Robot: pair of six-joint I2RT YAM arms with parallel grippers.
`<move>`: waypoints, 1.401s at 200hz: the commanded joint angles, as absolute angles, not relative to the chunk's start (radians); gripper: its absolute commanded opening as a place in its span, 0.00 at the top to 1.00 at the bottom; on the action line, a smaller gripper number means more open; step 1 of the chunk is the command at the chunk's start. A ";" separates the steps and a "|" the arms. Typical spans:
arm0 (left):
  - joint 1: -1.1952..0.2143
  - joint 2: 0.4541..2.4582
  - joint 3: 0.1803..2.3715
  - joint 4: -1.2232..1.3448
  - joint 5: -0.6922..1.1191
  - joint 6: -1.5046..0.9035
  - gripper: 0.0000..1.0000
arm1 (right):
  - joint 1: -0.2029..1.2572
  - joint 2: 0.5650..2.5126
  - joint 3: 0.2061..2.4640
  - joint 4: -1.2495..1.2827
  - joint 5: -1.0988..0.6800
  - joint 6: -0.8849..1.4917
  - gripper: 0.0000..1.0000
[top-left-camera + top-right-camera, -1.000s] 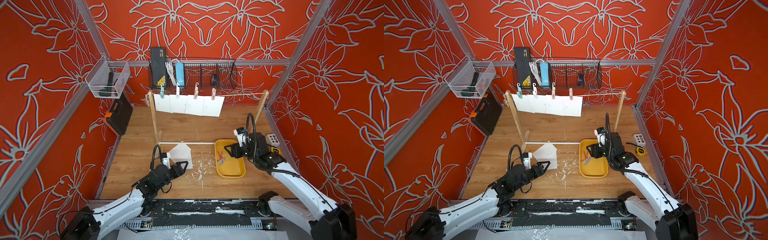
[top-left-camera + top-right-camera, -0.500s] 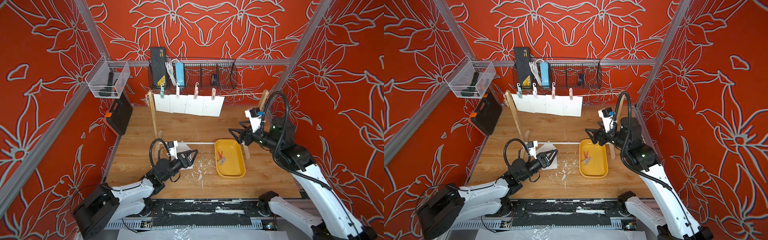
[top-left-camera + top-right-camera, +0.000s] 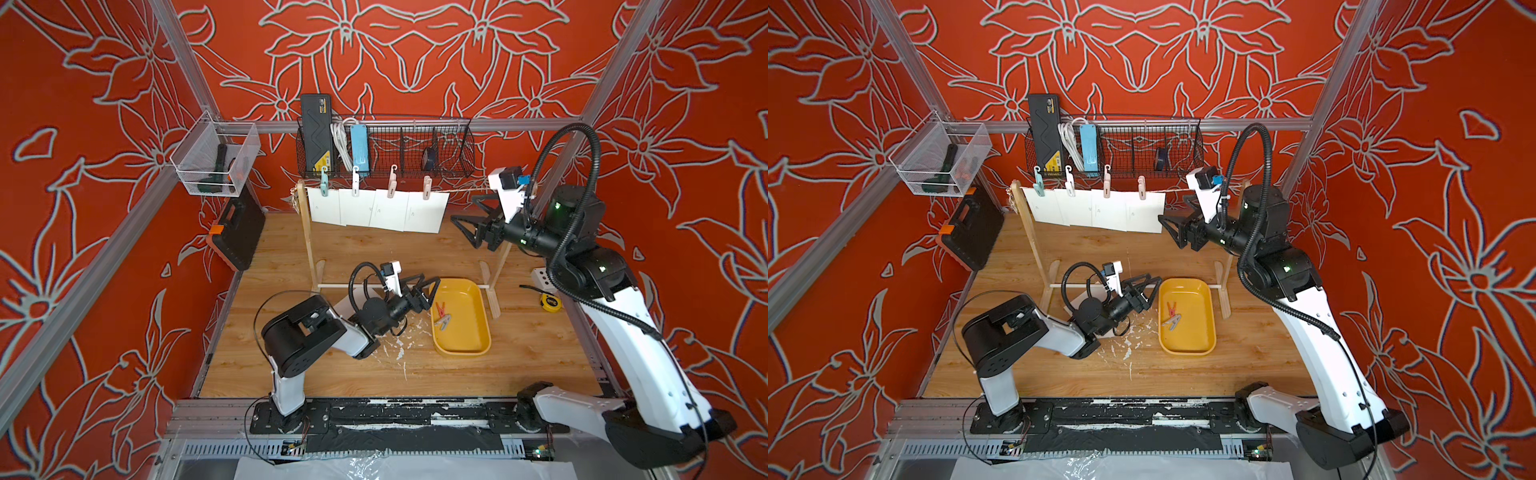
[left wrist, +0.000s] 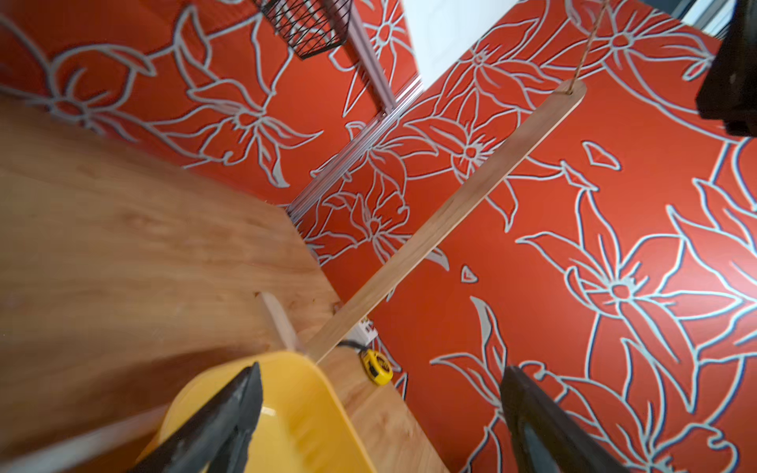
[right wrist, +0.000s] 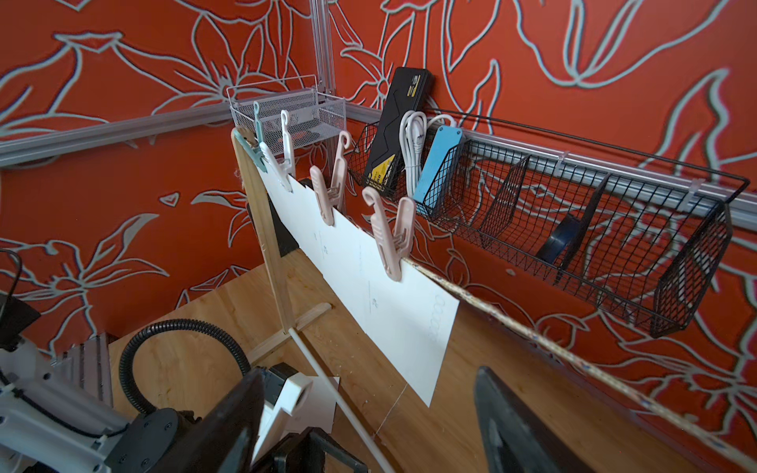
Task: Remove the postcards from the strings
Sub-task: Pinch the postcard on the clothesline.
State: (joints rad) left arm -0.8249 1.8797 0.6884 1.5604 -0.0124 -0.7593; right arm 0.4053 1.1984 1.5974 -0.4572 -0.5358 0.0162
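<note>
Several white postcards [image 3: 378, 212] [image 3: 1096, 212] [image 5: 368, 295] hang side by side from the strings [image 3: 465, 192] [image 5: 573, 356], each held by a pastel peg [image 5: 389, 241]. One more postcard [image 5: 323, 393] lies on the table, partly hidden under my left arm. My right gripper [image 3: 463, 208] [image 3: 1172, 208] [image 5: 368, 370] is open and empty, raised just right of the last hanging card and slightly below the twine. My left gripper [image 3: 430, 282] [image 3: 1152, 279] [image 4: 381, 368] hangs open and empty well above the table, near the left rim of the yellow tray [image 3: 461, 353].
The tray holds a red peg [image 3: 439, 309] and a grey peg. Two wooden posts [image 3: 307, 232] [image 3: 500, 266] are joined by a white rod [image 3: 345, 286]. A wire basket [image 3: 386, 145] hangs behind the line. A tape measure [image 3: 549, 300] and a black case [image 3: 239, 226] sit at the sides.
My right arm has risen from the tray up to the right end of the twine, and its jaws have widened. My left arm has left the lying card and swung right towards the tray.
</note>
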 commanded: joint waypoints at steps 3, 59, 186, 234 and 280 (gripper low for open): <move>-0.812 1.956 0.810 1.836 -0.039 -0.742 0.10 | 0.390 1.222 1.656 -0.426 -0.587 -0.025 0.20; -0.742 2.084 1.009 1.837 -0.038 -0.764 0.10 | 0.288 1.380 1.914 -0.518 -0.697 -0.035 0.21; -0.681 2.034 1.043 1.839 0.027 -0.737 0.10 | 0.243 1.427 1.931 -0.480 -0.765 0.004 0.23; -0.681 1.991 1.047 1.839 0.011 -0.733 0.09 | 0.243 1.416 1.904 -0.476 -0.765 0.007 0.24; -0.682 1.944 1.026 1.839 0.002 -0.708 0.11 | 0.243 1.410 1.893 -0.469 -0.772 0.014 0.24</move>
